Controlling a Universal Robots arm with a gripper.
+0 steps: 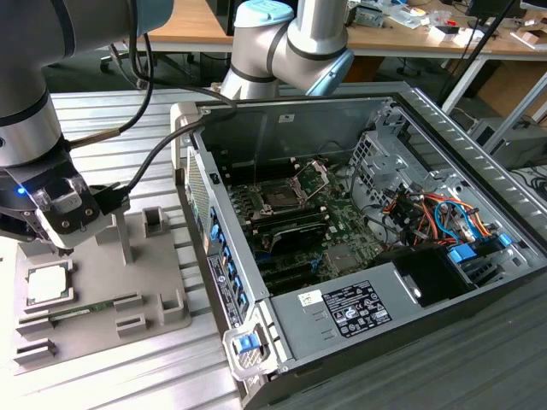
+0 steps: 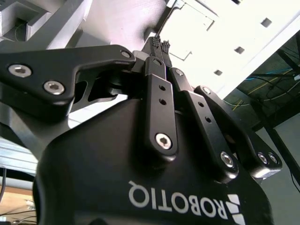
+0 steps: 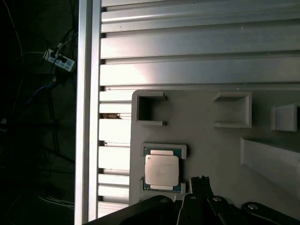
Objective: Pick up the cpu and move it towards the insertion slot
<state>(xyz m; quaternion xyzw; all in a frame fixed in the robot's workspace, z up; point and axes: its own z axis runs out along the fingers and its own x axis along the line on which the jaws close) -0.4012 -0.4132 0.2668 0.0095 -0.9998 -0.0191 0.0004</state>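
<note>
The cpu (image 1: 47,284) is a flat silvery square with a thin green rim. It lies in a shallow pocket of a grey fixture plate (image 1: 154,295) at the exterior view's left, outside the computer case. My gripper (image 1: 61,246) hangs just above and beside it, shut with nothing held. In the first wrist view the cpu (image 3: 161,169) sits beside the closed fingertips (image 3: 200,181). The second wrist view shows the gripper (image 2: 161,44) with its pads pressed together. The insertion slot (image 1: 280,198) is a dark square socket on the green board inside the case, with its silver retention plate (image 1: 314,175) flipped up.
The open computer case (image 1: 256,342) fills the exterior view's right, with a drive cage (image 1: 376,162), coloured cables (image 1: 436,213) and a black power supply (image 1: 427,273). A narrow green memory stick (image 1: 85,307) lies in the fixture. Raised grey holders (image 1: 154,224) stand on the plate. The table is ribbed aluminium (image 3: 197,47).
</note>
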